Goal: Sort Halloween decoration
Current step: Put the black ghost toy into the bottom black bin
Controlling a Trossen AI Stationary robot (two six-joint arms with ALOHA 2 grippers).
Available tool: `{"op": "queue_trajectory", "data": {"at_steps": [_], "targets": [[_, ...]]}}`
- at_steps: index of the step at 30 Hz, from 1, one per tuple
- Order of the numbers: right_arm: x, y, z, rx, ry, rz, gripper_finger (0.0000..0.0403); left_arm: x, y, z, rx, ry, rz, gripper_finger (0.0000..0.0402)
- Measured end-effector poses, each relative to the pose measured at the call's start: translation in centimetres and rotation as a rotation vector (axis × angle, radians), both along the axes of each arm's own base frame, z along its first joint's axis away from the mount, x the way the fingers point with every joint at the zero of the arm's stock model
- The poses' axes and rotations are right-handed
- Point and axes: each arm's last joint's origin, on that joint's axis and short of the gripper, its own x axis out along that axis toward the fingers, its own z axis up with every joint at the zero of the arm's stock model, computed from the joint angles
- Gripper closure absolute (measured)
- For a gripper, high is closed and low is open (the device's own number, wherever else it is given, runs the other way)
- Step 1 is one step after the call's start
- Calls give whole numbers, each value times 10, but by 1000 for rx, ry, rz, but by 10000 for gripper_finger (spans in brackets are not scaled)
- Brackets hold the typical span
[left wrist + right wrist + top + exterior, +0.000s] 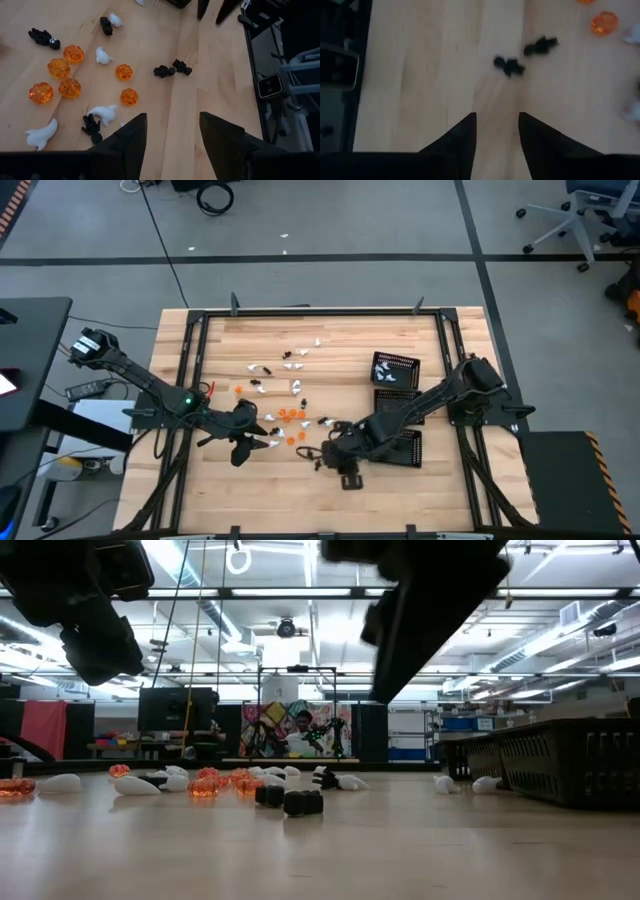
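**Inspector:** Progress?

**Assistant:** Early. A few small white plastic ghosts (pixel 385 376) lie in one square black mesh tray (pixel 396 369); most orange, white and black trinkets (pixel 290 414) remain scattered mid-desk (pixel 340 340).

**Inspector:** Hands?

**Assistant:** Right hand (pixel 497 131) spread, empty, near two small black figures (pixel 524 56). Left hand (pixel 172 131) spread, empty, beside the translucent orange pumpkins (pixel 59 68).

One overhead view, one level with the table (pixel 330 480), two wrist views close above shared black trinkets (pixel 172 69).
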Motion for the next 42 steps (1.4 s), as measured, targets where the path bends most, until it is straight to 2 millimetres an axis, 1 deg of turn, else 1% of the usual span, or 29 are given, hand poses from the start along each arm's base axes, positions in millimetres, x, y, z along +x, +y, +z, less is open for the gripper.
{"op": "queue_trajectory", "data": {"at_steps": [5,8,10,14,17,20,23,25,28,31,38,42], "targets": [[17,1,-29,12,-27,-21,216,0,0,0,1,0,0,209],[22,0,-43,7,-16,-45,190,0,0,0,0,0,0,209],[22,0,-48,-4,-7,-49,173,0,0,0,0,0,0,209],[26,1,-53,-49,-41,-39,148,0,0,0,0,0,1,209],[27,4,-56,-89,-76,-16,143,0,0,0,1,0,1,209],[29,10,-60,-106,-108,23,149,0,0,0,0,0,1,209],[31,13,-68,-116,-117,45,160,0,0,0,1,0,1,209],[31,15,-70,-117,-119,51,170,0,0,0,-1,-1,1,209],[31,17,-73,-133,-117,55,195,0,0,0,-2,-3,0,209],[30,18,-74,-141,-117,54,232,0,0,0,-2,-1,1,209],[31,18,-74,-118,-109,67,336,0,0,0,-3,-2,1,209],[30,18,-74,-113,-104,70,376,0,0,0,-3,-2,1,209]]}}
